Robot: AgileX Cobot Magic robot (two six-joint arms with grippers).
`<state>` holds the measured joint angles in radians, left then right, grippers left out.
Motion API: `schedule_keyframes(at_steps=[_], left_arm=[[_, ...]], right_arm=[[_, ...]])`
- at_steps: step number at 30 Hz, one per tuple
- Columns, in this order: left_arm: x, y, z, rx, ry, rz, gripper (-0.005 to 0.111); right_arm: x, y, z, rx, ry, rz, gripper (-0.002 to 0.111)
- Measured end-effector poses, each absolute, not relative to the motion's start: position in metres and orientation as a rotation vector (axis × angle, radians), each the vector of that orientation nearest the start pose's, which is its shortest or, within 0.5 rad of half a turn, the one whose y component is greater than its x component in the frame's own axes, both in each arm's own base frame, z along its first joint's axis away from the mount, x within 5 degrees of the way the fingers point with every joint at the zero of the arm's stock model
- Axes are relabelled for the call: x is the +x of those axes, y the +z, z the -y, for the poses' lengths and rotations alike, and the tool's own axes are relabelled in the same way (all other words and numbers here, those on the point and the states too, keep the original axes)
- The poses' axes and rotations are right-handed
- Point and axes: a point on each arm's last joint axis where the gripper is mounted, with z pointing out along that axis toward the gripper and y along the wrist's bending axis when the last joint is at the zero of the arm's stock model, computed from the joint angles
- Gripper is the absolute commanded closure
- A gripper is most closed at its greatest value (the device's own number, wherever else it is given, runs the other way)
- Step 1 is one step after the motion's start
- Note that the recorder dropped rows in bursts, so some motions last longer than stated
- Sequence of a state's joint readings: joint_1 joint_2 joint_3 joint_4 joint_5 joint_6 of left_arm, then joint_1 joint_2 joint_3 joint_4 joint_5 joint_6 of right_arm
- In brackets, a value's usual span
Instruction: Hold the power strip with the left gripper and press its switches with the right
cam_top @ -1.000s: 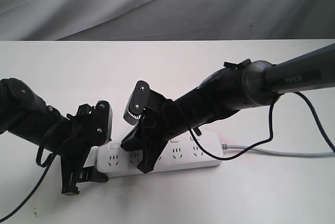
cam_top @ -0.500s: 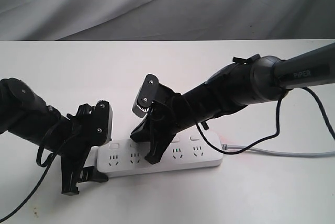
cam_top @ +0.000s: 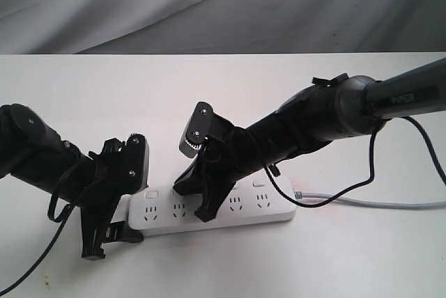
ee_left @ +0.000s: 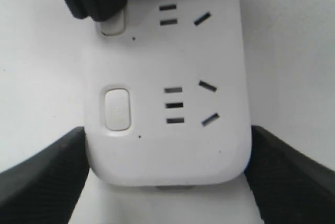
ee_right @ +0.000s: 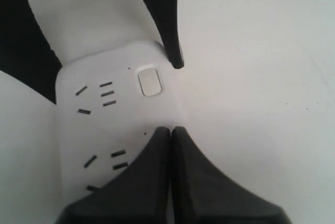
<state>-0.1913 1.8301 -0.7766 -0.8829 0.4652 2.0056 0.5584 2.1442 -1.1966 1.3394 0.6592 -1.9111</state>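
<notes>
One small shift: the right end effector (ee_right: 170,135), fingers pressed together, now sits further right on the second switch (ee_left: 114,26); the left end effector (ee_left: 168,145) clamps the power strip (cam_top: 265,213).

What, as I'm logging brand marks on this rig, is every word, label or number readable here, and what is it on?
"PiPER": pale letters on the right arm's grey link, seen in the exterior view.
power strip: no readable text in any view; its switches show no legible marking.
Nothing else carries legible writing.
</notes>
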Motion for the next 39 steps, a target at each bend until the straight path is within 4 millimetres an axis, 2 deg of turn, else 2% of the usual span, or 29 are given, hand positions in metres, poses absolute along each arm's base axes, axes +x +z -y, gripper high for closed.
schedule_keyframes(at_steps=[12, 17, 25, 29, 34, 37, 39], left_arm=[[0.284, 0.111, 0.087, 1.768, -0.235, -2.051, 0.052], [0.284, 0.111, 0.087, 1.768, -0.235, -2.051, 0.052], [0.284, 0.111, 0.087, 1.768, -0.235, -2.051, 0.052], [0.284, 0.111, 0.087, 1.768, -0.235, -2.051, 0.052], [0.284, 0.111, 0.087, 1.769, -0.232, -2.049, 0.052], [0.284, 0.111, 0.087, 1.769, -0.232, -2.049, 0.052], [0.284, 0.111, 0.087, 1.769, -0.232, -2.049, 0.052]], right_arm=[[0.314, 0.1, -0.26, -1.549, 0.809, -1.937, 0.108], [0.314, 0.092, -0.262, -1.53, 0.856, -1.958, 0.108], [0.314, 0.091, -0.263, -1.52, 0.871, -1.962, 0.108], [0.315, 0.101, -0.262, -1.534, 0.824, -1.937, 0.108], [0.316, 0.128, -0.256, -1.582, 0.695, -1.857, 0.108], [0.315, 0.147, -0.256, -1.573, 0.676, -1.818, 0.108], [0.315, 0.15, -0.253, -1.565, 0.677, -1.827, 0.108]])
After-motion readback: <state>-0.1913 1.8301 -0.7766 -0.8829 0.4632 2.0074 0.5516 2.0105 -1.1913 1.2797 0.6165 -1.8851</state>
